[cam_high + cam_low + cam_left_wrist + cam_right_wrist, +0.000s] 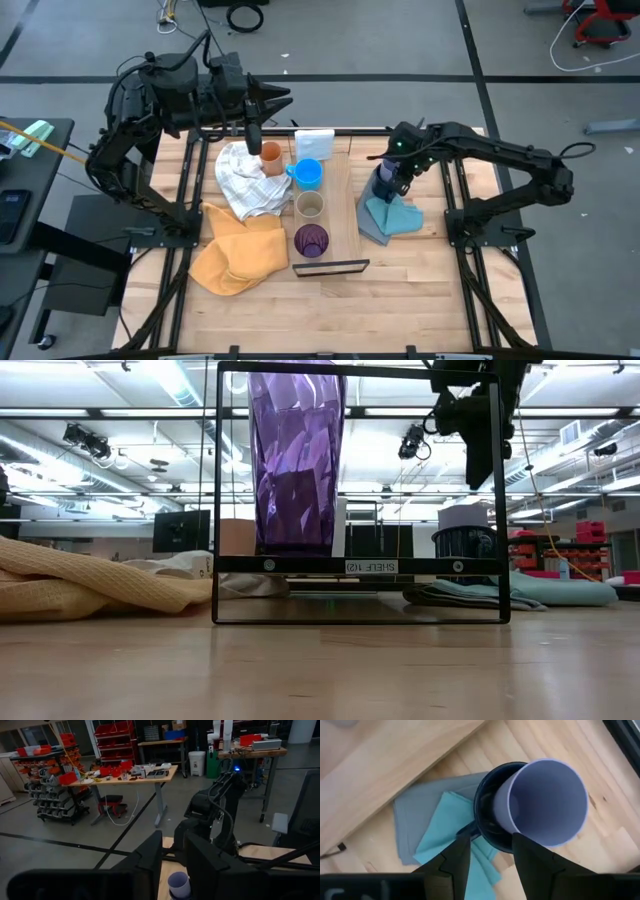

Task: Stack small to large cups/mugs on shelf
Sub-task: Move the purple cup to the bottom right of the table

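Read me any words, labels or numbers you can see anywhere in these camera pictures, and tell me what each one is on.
"SHELF 1(2)", though the end digits are uncertain: on a small white label on the crossbar of the shelf's black metal frame, low view.
Nothing else is readable: no print shows on the cups, the cloths or the small white box, and the bins in the room behind are too small and blurred to read.

Past your left gripper [172,865], whose two dark fingers stand slightly apart, you see the rim of the lavender cup [179,884] low between them. Beyond it the right arm [212,815] bends over the wooden tabletop [260,852], with a workbench [125,775] and red-binned racks [55,780] behind.
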Controlling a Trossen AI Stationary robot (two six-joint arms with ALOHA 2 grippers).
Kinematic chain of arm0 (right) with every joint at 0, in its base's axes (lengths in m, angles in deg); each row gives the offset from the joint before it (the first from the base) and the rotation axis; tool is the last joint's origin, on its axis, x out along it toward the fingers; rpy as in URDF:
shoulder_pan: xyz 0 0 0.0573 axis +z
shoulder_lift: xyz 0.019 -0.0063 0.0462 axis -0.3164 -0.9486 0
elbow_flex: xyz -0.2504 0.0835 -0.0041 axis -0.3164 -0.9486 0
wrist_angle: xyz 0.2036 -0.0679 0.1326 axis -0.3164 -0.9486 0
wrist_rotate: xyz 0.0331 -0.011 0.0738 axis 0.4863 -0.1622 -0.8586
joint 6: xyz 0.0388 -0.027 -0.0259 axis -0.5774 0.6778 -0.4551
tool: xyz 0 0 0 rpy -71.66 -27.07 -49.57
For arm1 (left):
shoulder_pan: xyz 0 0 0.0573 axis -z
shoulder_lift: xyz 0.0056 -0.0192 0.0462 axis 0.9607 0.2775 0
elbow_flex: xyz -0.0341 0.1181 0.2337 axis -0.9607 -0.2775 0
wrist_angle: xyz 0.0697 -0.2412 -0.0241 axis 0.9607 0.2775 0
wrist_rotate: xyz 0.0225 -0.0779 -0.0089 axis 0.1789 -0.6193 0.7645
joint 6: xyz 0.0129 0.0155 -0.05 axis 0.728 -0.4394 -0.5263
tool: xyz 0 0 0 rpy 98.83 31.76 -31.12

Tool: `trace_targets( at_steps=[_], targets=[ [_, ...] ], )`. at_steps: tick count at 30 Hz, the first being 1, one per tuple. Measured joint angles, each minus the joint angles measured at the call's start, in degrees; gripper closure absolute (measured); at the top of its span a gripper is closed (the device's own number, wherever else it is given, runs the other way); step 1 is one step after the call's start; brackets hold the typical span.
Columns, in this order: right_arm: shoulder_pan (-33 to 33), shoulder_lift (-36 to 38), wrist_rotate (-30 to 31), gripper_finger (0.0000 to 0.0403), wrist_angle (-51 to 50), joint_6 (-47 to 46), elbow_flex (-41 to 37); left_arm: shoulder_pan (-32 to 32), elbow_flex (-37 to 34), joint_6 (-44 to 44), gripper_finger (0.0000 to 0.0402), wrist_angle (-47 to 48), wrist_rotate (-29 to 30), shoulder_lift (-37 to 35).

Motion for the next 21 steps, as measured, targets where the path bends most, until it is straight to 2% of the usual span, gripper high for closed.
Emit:
trace_targets(
  at_steps=[7, 13, 21],
  targets=[
    [-3.69, -0.98, -3.6, 0.0251, -0.11, 8.79, 0.0, 0.02, 0.0, 0.02, 0.0308, 0.74, 0.0, 0.28],
    [-7.32, -0.98, -11.1, 0.0251, -0.32, 15.54, 0.0, 0.02, 0.0, 0.04, 0.0308, 1.22, 0.02, 0.28],
    [-11.62, -4.04, -13.2, 0.0251, -0.48, 21.26, 0.02, 0.0, 0.0, 0.96, 0.0308, 1.46, 0.02, 0.28]
  ],
)
